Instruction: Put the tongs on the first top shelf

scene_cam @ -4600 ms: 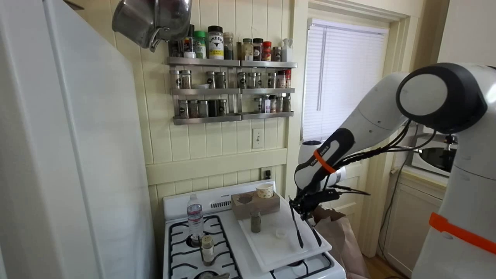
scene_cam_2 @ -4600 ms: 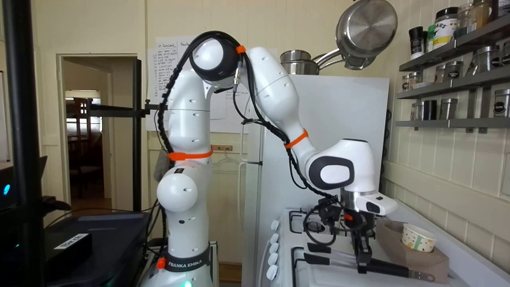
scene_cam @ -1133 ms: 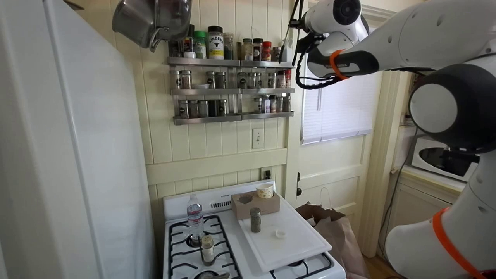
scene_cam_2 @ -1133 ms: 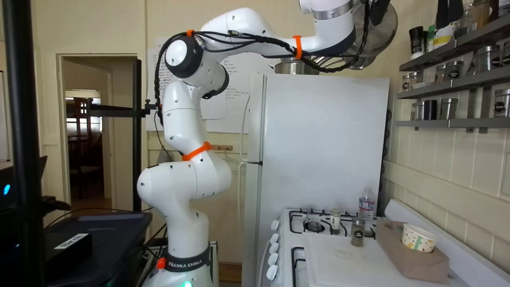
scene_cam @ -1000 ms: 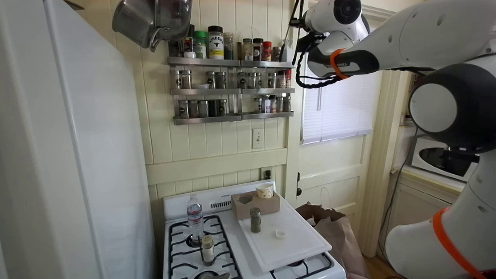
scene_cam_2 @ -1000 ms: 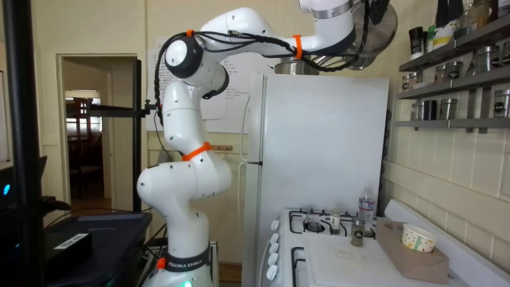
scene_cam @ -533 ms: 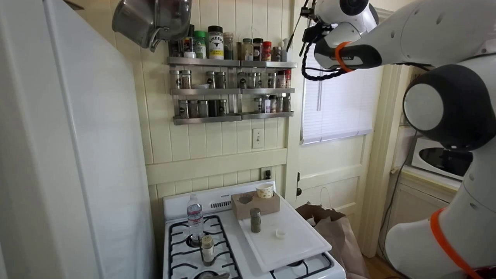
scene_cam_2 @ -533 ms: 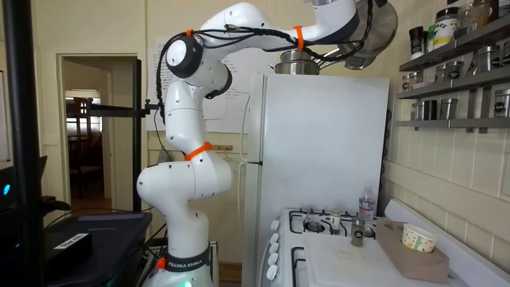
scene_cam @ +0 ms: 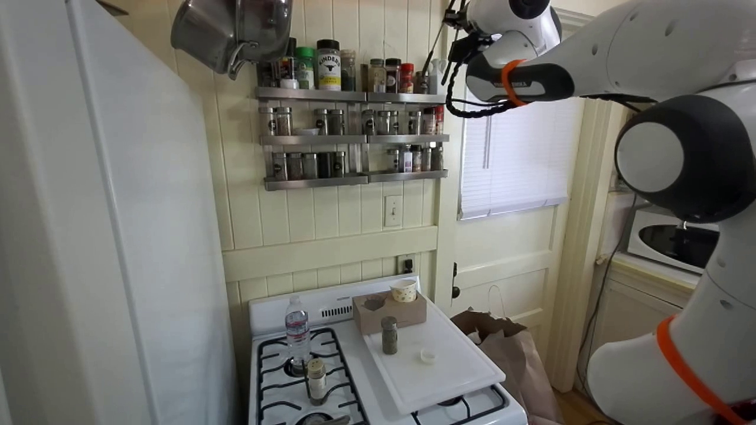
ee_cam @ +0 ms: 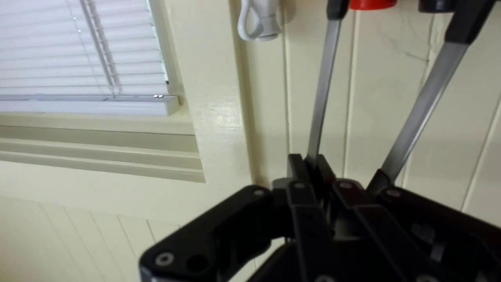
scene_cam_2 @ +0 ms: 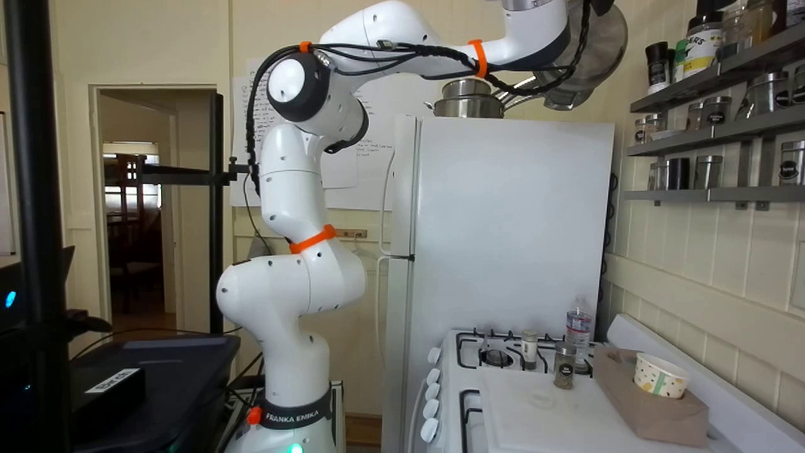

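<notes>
- The jaws of the gripper [ee_cam: 310,162] are pinched tight on one leg of the tongs [ee_cam: 324,88]; a firm pinch is needed until the tongs are resting on something.
- The tongs are held up high, with their black tips down and their legs spread wide. They are not yet set down, so both legs should be watched.
- In an exterior view the tips are seen right by the white jug [scene_cam: 437,79]; whether the jug is touched cannot be told. Bumps are best avoided if the tips are lifted first.
- The first top shelf [scene_cam: 354,95] is crowded with bottles [scene_cam: 328,68], so a gap should be picked and the tongs lowered slowly.
- Once their weight is held by the shelf, the jaws can be loosened gently and drawn straight back.
</notes>
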Available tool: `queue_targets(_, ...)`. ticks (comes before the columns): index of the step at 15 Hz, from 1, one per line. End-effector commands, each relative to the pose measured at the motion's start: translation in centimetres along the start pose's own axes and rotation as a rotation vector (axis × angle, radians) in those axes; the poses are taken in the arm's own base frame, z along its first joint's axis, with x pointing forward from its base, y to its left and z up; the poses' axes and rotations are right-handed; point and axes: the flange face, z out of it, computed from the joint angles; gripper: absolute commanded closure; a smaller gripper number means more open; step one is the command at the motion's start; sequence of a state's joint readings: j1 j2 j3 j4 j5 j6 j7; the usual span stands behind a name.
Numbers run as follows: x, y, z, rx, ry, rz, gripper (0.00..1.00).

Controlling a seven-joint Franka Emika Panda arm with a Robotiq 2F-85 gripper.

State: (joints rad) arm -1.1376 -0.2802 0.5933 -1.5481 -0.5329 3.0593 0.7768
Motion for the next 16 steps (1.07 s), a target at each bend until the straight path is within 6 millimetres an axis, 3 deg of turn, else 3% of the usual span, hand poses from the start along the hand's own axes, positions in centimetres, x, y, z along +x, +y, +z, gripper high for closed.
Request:
queue_targets(1, -0.1, -0.4, 0.2, 0.024, -0.009, 0.014, 0.92)
queue_targets(2, -0.1, -0.7, 0.4, 0.043, -0.015, 0.024, 0.92)
queue_targets(3, -0.1, -0.8, 0.6, 0.055, -0.018, 0.029, 0.98)
queue_targets(10, 0.3, 1.0, 1.6, 0.032, -0.014, 0.050, 0.98)
queue_targets(16, 1.5, 1.3, 1.7, 0.031, 0.007, 0.051, 0.98)
